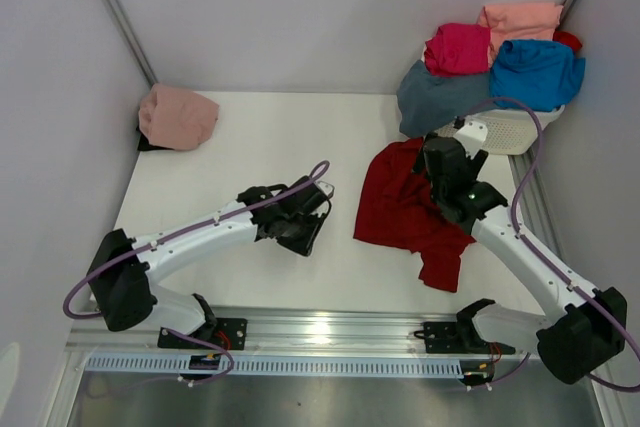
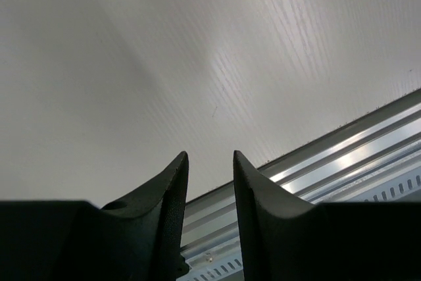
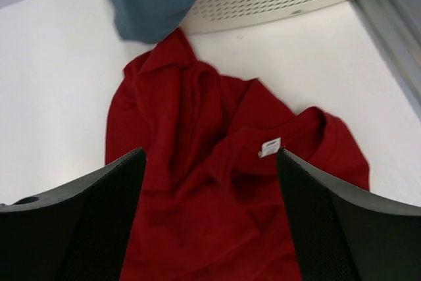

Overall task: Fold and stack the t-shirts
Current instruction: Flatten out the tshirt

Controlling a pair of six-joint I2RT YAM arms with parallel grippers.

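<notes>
Dark red cloth t-shirt (image 1: pixel 400 209) lies crumpled on the white counter (image 1: pixel 260 147). I see my right arm arched over it, right pincer (image 3: pixel 209 162) spread wide, empty. Left arm reaches inward, left pincer (image 2: pixel 210 162) slightly parted, holding nothing.

I see a white table (image 1: pixel 260 147) with a faint grain, closed in by pale walls (image 1: pixel 300 7) at the back and on both sides. A white plastic basket (image 1: pixel 510 132) with small holes sits at its far right corner. Along the near edge runs a shiny metal rail (image 1: pixel 330 329), with a slotted strip (image 1: pixel 300 365) just beside it.
</notes>
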